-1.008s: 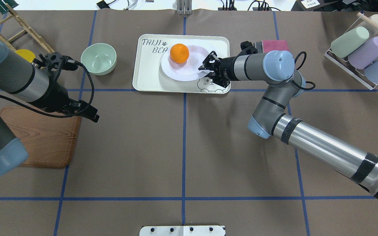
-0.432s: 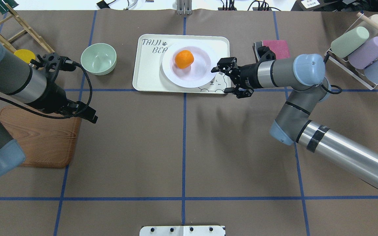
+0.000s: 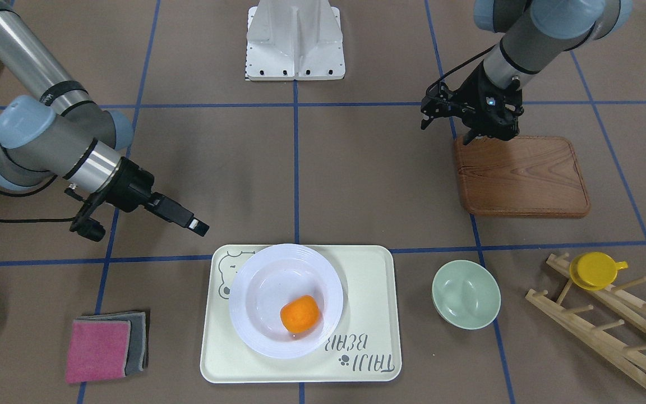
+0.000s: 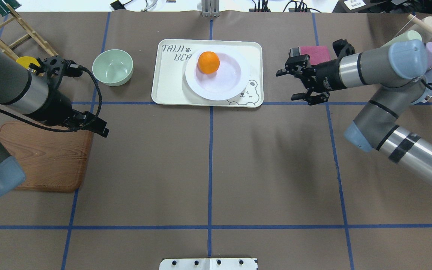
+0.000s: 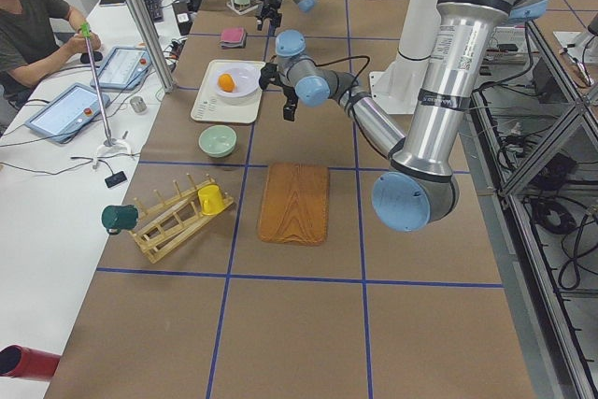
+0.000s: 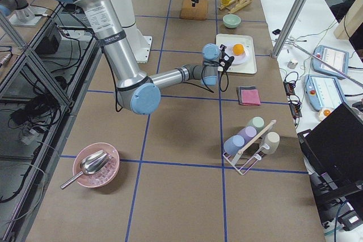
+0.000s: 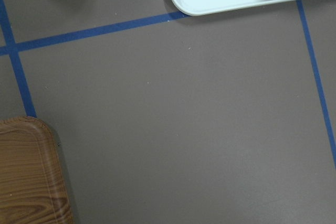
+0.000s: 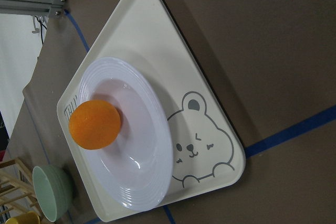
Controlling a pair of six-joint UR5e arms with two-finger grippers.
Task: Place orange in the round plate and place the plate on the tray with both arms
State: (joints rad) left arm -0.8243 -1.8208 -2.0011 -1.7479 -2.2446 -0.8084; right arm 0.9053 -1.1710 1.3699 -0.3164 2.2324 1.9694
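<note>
The orange (image 4: 208,62) (image 3: 300,315) (image 8: 95,124) lies in the white round plate (image 4: 225,80) (image 3: 255,292) (image 8: 152,129). The plate rests flat on the cream bear tray (image 4: 167,86) (image 3: 368,280) (image 8: 210,150). To the right of the tray, clear of its edge, my right gripper (image 4: 281,73) (image 3: 191,220) hangs open and holds nothing. My left gripper (image 4: 102,131) hovers by the far right corner of the wooden board, well to the left of the tray. It is open. Neither wrist view shows fingers.
A pale green bowl (image 4: 112,67) sits left of the tray. The brown wooden board (image 4: 47,157) lies near left. A wooden rack (image 4: 32,35) with a yellow cup (image 4: 26,62) stands far left. A pink sponge (image 4: 315,50) and a rack of pastel cups (image 4: 407,56) are on the right.
The right gripper let go of the plate's rim and drew back to the right, off the tray. The plate settled flat and the orange rolled a little. The left arm pulled back slightly.
</note>
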